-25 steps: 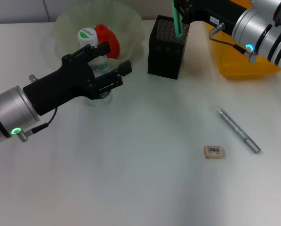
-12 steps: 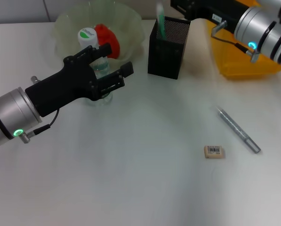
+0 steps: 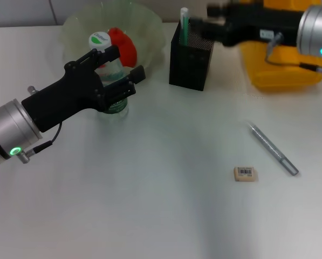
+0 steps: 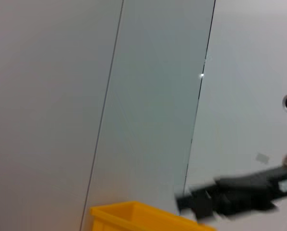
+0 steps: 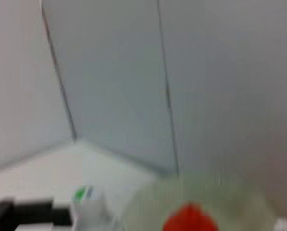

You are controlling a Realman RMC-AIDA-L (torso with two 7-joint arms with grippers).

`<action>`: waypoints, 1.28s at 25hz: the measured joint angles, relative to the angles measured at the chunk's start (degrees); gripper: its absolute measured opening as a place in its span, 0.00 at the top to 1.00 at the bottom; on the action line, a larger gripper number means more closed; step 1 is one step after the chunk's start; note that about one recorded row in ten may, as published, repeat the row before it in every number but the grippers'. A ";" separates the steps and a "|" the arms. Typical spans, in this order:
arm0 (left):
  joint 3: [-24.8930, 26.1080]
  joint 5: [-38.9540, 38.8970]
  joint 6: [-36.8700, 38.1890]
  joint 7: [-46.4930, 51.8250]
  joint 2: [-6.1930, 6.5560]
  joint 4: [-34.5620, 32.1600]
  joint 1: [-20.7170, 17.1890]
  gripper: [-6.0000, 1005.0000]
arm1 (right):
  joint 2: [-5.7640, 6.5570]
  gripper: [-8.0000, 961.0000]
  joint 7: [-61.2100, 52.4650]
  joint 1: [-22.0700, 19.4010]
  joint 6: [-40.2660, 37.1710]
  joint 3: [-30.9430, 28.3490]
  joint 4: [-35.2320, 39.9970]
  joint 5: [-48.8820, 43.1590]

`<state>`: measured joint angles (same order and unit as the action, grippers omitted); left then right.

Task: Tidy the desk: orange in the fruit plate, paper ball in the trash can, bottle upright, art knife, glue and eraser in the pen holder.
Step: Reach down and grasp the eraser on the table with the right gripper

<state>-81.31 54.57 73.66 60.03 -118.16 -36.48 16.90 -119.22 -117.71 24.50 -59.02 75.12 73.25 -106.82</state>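
Left gripper (image 3: 115,71) fingers clamp the upright bottle (image 3: 108,70) (beside the fruit plate (image 3: 74,27)); right gripper (image 3: 204,26) finger state cannot be determined.

Bottle (image 3: 108,70) upright; glue (image 3: 184,26) in pen holder (image 3: 191,60); eraser (image 3: 245,174) on desk.
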 joint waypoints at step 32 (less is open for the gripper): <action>0.02 -0.06 -0.15 -2.22 -0.31 0.13 0.30 0.20 | -0.23 0.36 -39.63 21.09 -41.45 5.96 0.33 -44.76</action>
<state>-81.30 54.51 73.51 57.80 -118.47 -36.36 17.20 -119.45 -157.33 45.59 -100.47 81.08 73.58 -151.58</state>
